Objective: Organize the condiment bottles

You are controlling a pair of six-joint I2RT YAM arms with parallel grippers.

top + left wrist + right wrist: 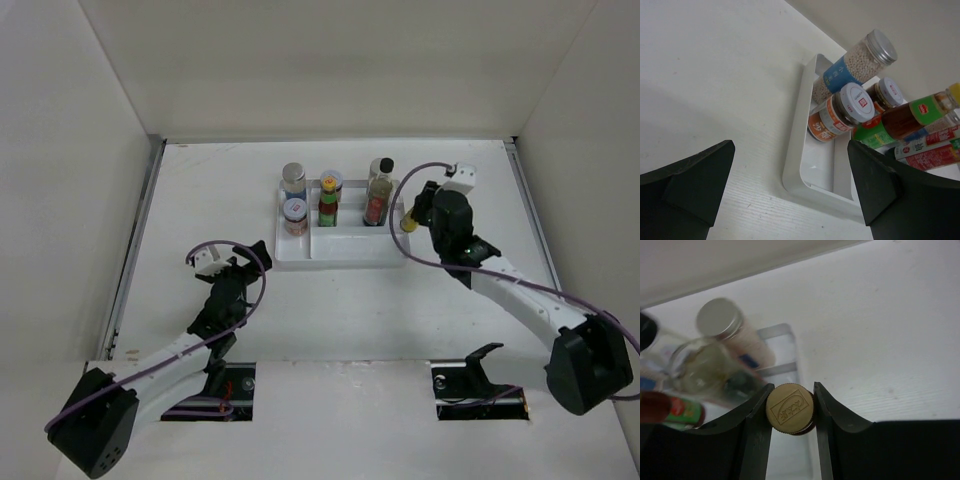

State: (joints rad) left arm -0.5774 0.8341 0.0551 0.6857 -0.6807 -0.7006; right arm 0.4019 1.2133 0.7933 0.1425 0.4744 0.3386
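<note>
Gold ribbed cap of small bottle (790, 408) pinched in right pincer (791, 390), at tray (345, 260) right rim; inside or outside, I cannot tell. Cap-only grip: I'd lift slowly, upright, clear of tall dark bottle (378, 198) alongside. Left pincer (232, 258) wide, empty, over table (200, 190).

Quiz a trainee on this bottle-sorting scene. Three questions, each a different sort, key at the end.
1. True or false: the left hand is shut.
2. Pick one. The right hand is shut on: A the small gold-capped sauce bottle; B a spoon; C nothing.
3. Fill in: the tall dark black-capped glass bottle stands in the white compartmented ____.

Key: 1 false, its jaws stand wide open. 2 A, the jaws pinch its cap. 3 tray.
</note>
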